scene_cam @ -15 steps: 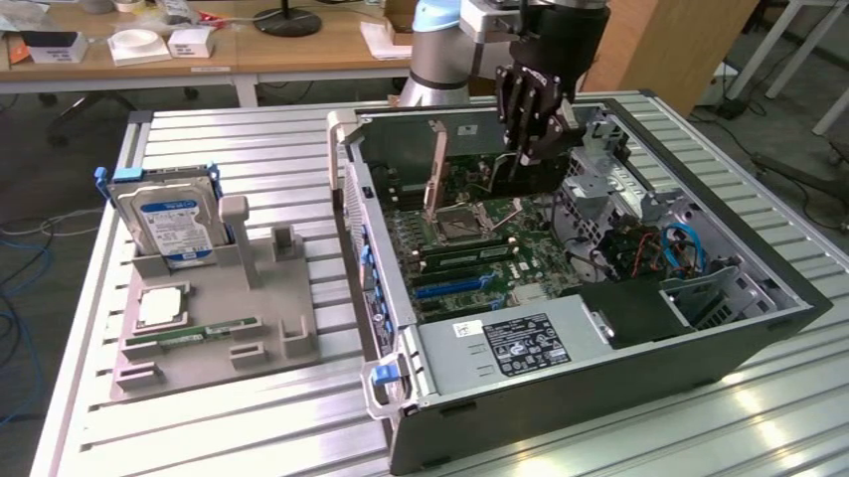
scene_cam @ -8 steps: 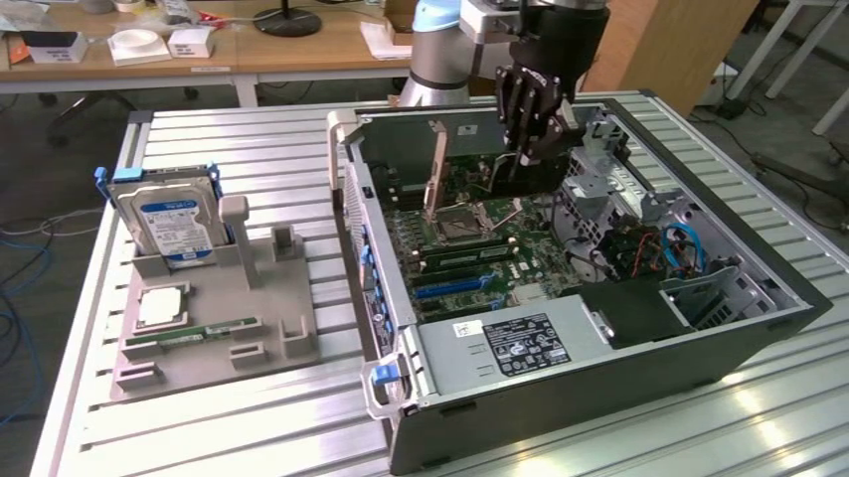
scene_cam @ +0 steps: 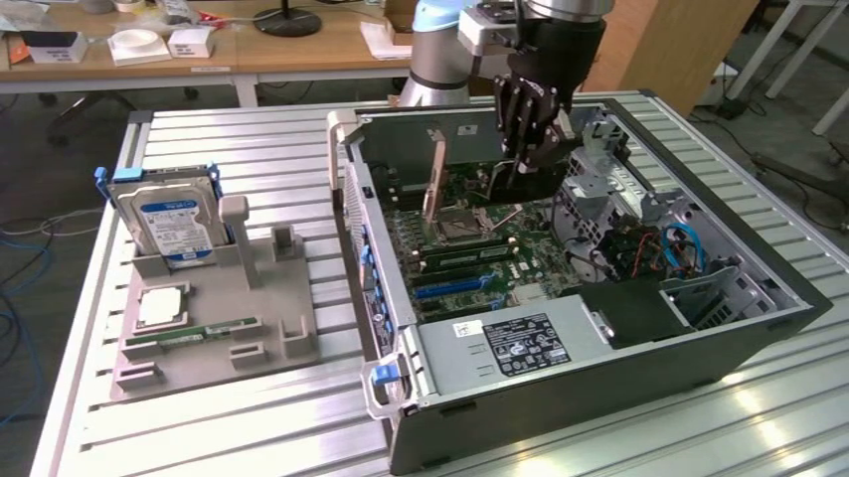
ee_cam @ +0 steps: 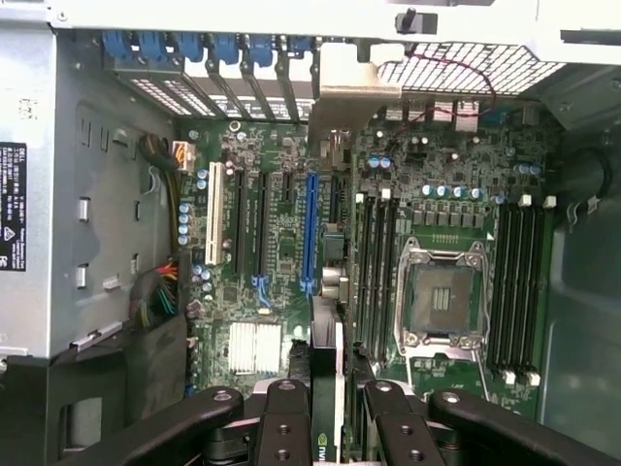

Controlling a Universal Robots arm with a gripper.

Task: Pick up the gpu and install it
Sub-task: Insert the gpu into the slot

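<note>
The gpu [scene_cam: 508, 187] is a dark card held edge-on inside the open computer case [scene_cam: 597, 388], above the motherboard [scene_cam: 464, 248]. My gripper [scene_cam: 520, 171] reaches down into the case and is shut on the card's upper edge. In the wrist view the gpu [ee_cam: 326, 349] runs as a thin dark strip between my black fingers [ee_cam: 286, 427], with my gripper [ee_cam: 325, 413] closed around it. The card hangs just beside the long blue slot [ee_cam: 310, 233] and is clear of the board. A pale metal piece [ee_cam: 349, 92] at the card's far end looks like its bracket.
The CPU socket [ee_cam: 441, 296] and memory slots [ee_cam: 514, 282] lie beside the card. Drive cage and cables [scene_cam: 663, 248] crowd the case's far side. Left of the case, a grey holder [scene_cam: 199, 308] carries a blue-labelled hard drive [scene_cam: 166, 219], a green memory stick [scene_cam: 199, 333] and a chip [scene_cam: 159, 306].
</note>
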